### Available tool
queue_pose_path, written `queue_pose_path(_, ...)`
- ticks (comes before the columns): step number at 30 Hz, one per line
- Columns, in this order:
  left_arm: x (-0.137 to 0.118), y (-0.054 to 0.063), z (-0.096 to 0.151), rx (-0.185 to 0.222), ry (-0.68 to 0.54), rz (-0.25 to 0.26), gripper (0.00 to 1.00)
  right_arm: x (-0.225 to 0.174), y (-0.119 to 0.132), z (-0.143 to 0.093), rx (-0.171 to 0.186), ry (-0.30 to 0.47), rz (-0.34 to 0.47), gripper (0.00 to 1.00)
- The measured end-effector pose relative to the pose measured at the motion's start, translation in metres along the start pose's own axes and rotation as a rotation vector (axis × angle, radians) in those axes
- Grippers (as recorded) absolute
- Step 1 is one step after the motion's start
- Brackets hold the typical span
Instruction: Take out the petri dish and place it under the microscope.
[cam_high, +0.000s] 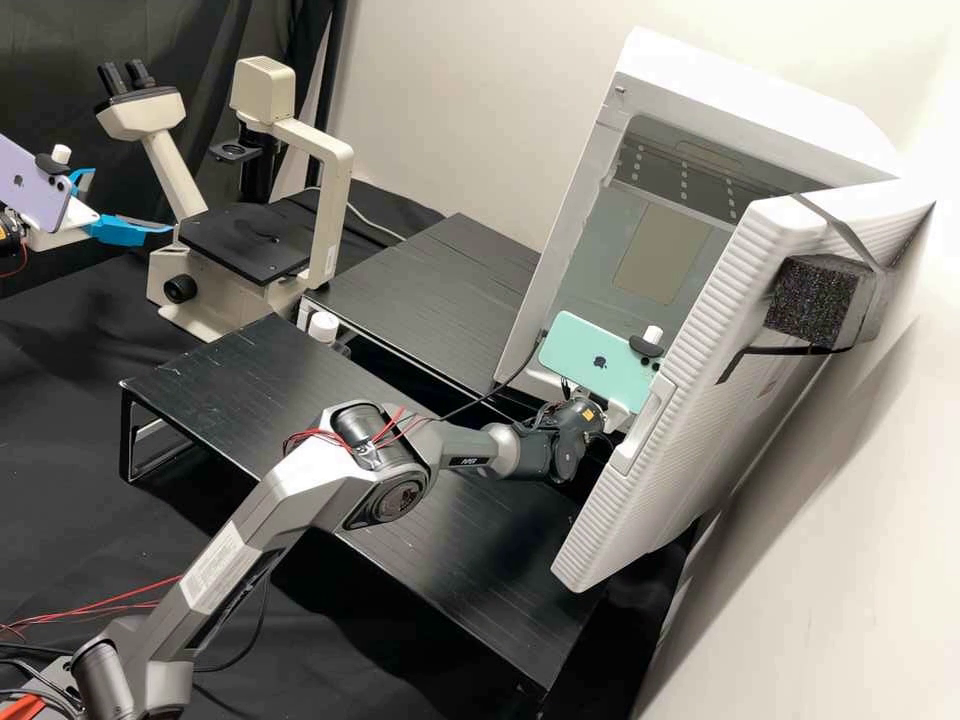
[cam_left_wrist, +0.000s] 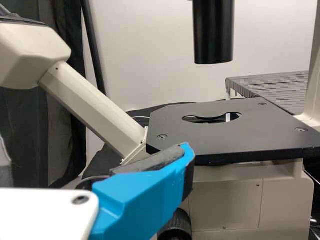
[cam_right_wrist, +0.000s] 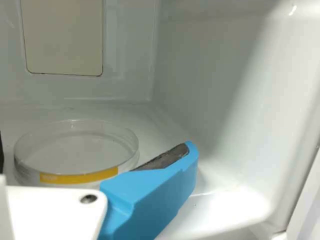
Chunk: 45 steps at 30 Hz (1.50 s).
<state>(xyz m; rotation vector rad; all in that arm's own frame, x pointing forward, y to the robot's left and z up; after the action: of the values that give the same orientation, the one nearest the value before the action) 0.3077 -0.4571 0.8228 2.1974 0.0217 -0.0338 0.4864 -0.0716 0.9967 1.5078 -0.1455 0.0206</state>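
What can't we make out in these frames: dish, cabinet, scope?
- Petri dish, near side: right wrist view, behind the white bracket.
- Print on its yellow label: right wrist view, too small and blurred.
- Cabinet, lower inside: high view, partly behind the phone and door.
- Microscope's black tube, upper end: left wrist view, cut by top edge.

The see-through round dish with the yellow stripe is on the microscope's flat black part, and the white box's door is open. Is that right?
Not quite, the place is wrong. The right wrist view shows the dish inside the white box. The rest is right: it has a yellow stripe, and the box's door is open.
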Motion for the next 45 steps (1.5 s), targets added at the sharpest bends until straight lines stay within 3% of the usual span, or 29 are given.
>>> queue_pose_path(17, 0.0, 0.0, 0.0, 0.0, 0.0, 0.0, 1.0, 0.0, 0.0, 0.001, 0.041, -0.009, 0.016, 1.0)
queue_pose_path(45, 0.0, 0.0, 0.0, 0.0, 0.0, 0.0, 1.0, 0.006, -0.002, -0.013, 0.033, 0.0, 0.011, 1.0)
